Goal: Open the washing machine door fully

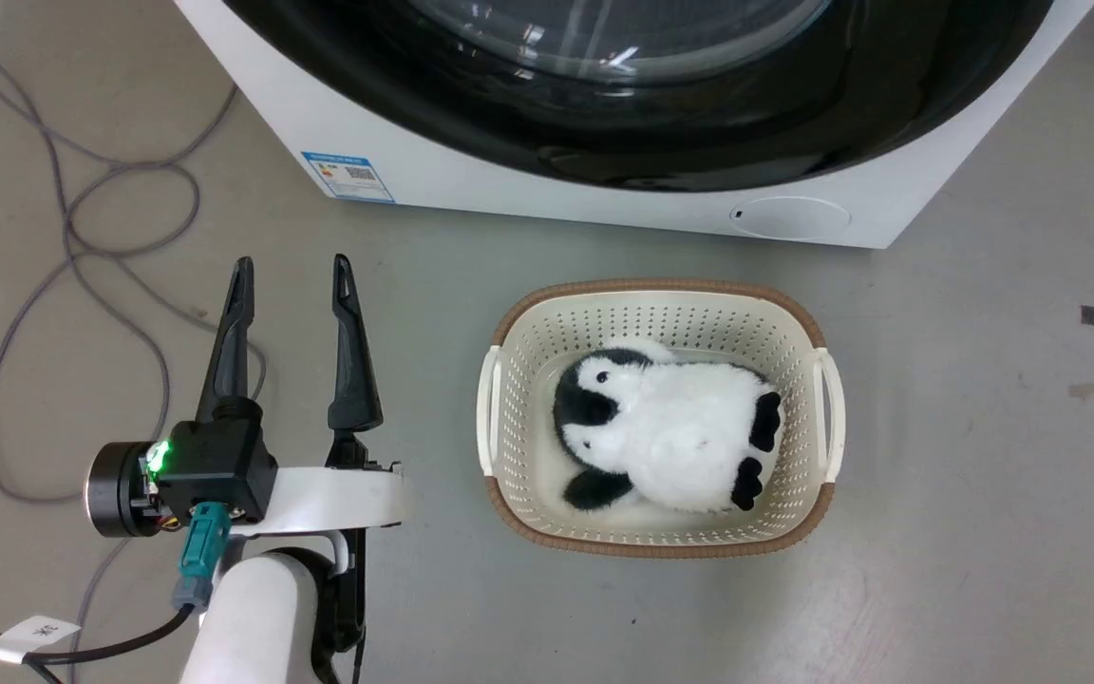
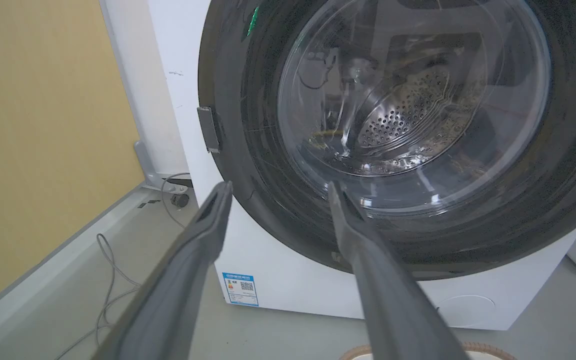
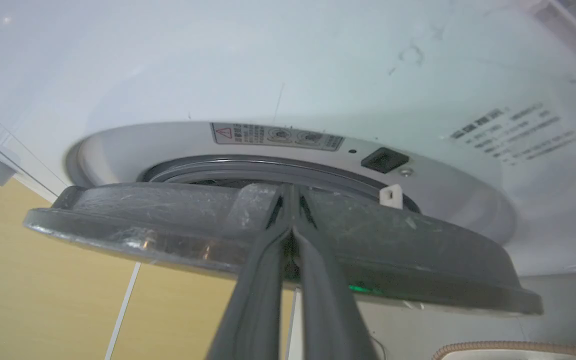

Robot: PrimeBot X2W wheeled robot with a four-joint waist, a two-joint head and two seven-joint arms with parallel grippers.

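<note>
Right wrist view: we see the right gripper (image 3: 290, 210) pinched shut on the rim of the washing machine door (image 3: 143, 220), which stands slightly ajar from the washing machine (image 3: 268, 75). The left gripper (image 1: 292, 264) hangs low, fingers apart. We judge the swing barely begun; next comes a wide outward arc.

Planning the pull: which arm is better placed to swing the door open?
Right. The right gripper is shut on the rim of the door, which stands ajar from the machine. The left gripper hangs open over the floor, apart from the door.
</note>
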